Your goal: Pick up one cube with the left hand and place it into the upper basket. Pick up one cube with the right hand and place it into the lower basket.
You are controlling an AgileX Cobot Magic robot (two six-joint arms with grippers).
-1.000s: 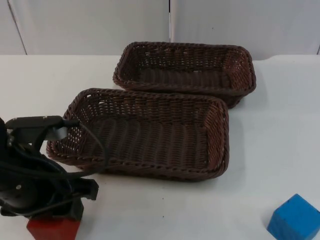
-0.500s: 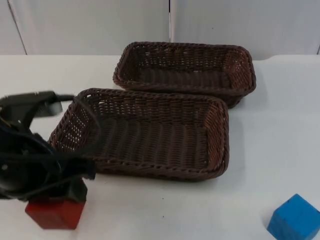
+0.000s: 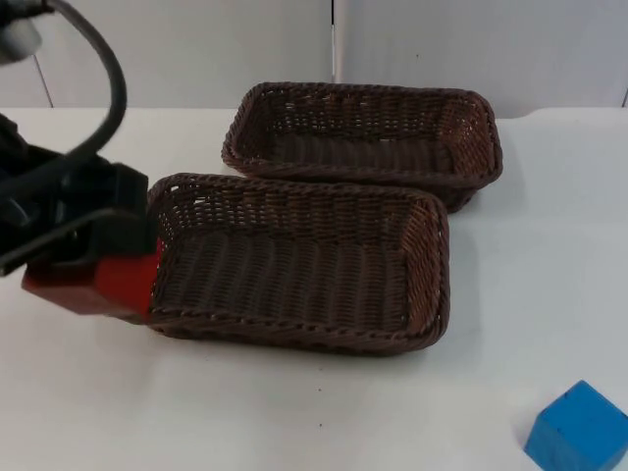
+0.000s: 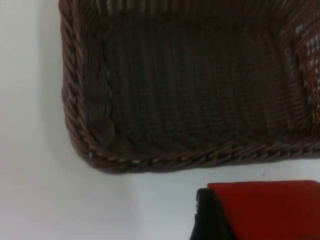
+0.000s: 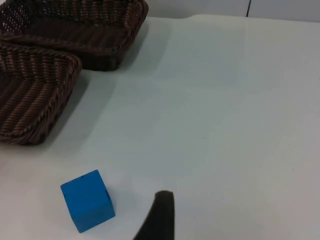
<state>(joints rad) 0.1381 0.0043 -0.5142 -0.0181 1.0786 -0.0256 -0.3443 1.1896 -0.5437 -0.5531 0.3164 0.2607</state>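
The left claw [image 3: 98, 280], clamped on the red cube [image 3: 103, 287], has lifted it off the desk [image 3: 549, 294] to mid-left of frame, beside the lower basket [image 3: 294, 339]; the upper basket [image 3: 363, 93] comes next. Right claw's state: part open, empty; blue cube [image 3: 579, 429] untouched

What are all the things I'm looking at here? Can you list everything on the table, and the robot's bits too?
Baskets: two, dark brown wicker; upper basket at the back near the wall, lower basket just in front of it.
Red cube: one, held above the table at the lower basket's left end.
Blue cube: one, on the table at the front right.
Table: one, white.
Partition wall: grey, behind the table.
Left gripper: black, shut on the red cube.
Right gripper: black fingertip near the blue cube, waiting.
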